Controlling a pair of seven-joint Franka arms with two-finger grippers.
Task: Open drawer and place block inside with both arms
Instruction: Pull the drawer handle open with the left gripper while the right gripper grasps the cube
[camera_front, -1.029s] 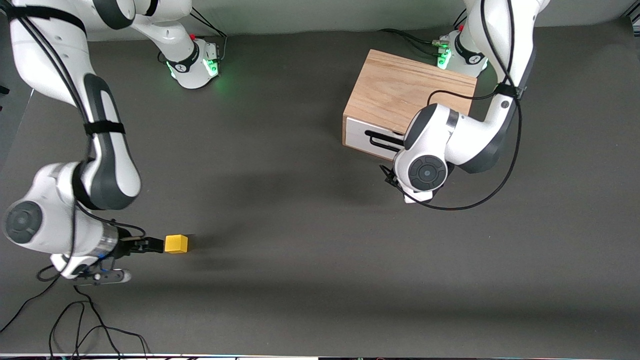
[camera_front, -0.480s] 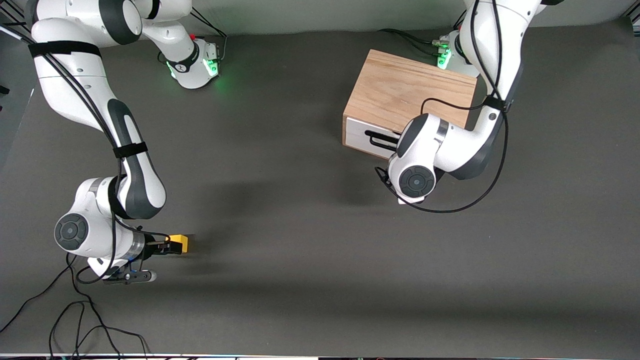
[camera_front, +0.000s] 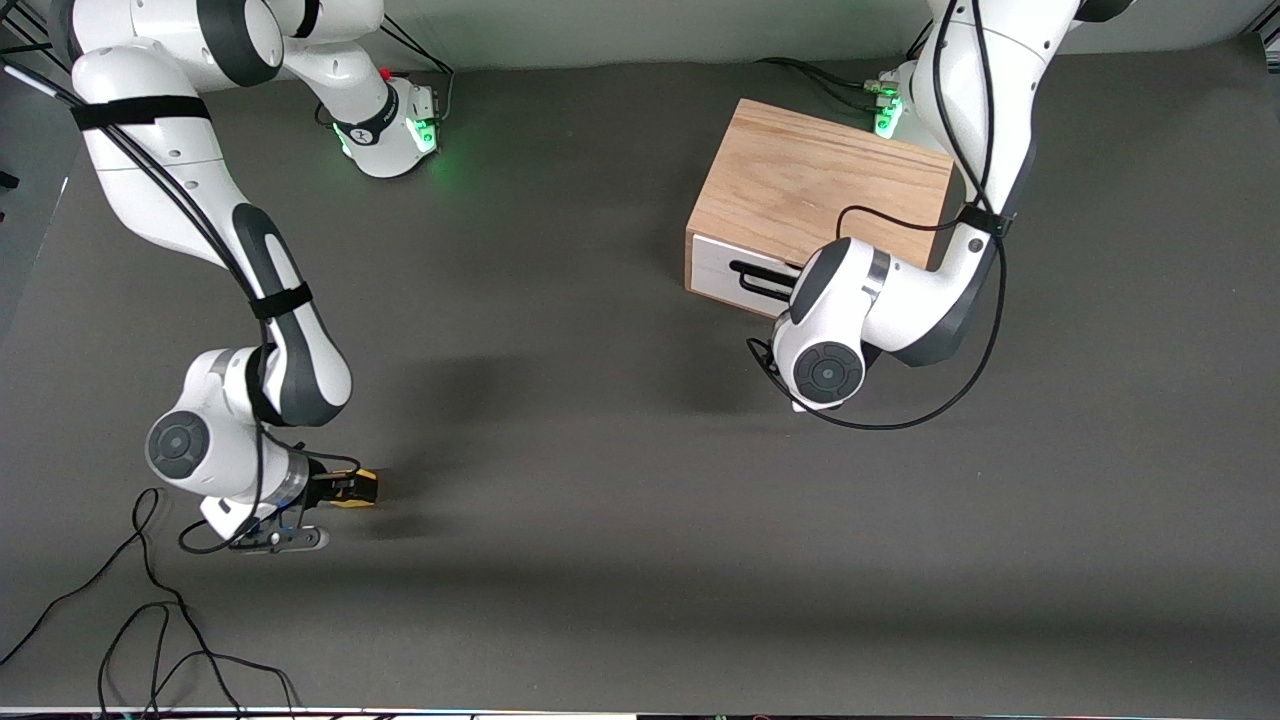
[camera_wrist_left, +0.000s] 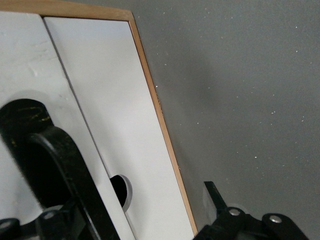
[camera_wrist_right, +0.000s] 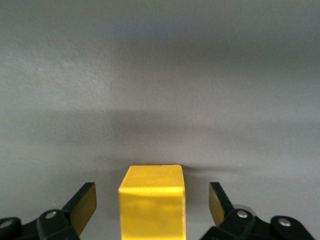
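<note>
My right gripper (camera_wrist_right: 151, 205) is low at the table (camera_front: 620, 480), toward the right arm's end and well nearer the front camera than the box. Its jaws stand apart with the block (camera_wrist_right: 152, 200) between them; both fingers (camera_wrist_right: 82, 205) show a gap on either side of the yellow cube, so nothing is clamped. The block sits on the table, partly hidden under my wrist in the front view (camera_front: 358, 488).

My left gripper (camera_wrist_left: 132, 220) is at the drawer (camera_wrist_left: 115, 135), in front of its white face, and the jaws are spread wide. One finger lies against the black bar handle (camera_wrist_left: 65, 165) (I cannot tell whether the handle is truly between the two fingers). The other finger hangs off the edge of the light oak box (camera_front: 820, 180), over bare table.

The drawer front sits flush in the box, shut, so its inside is out of sight. The box stands toward the left arm's end, near that arm's base.
</note>
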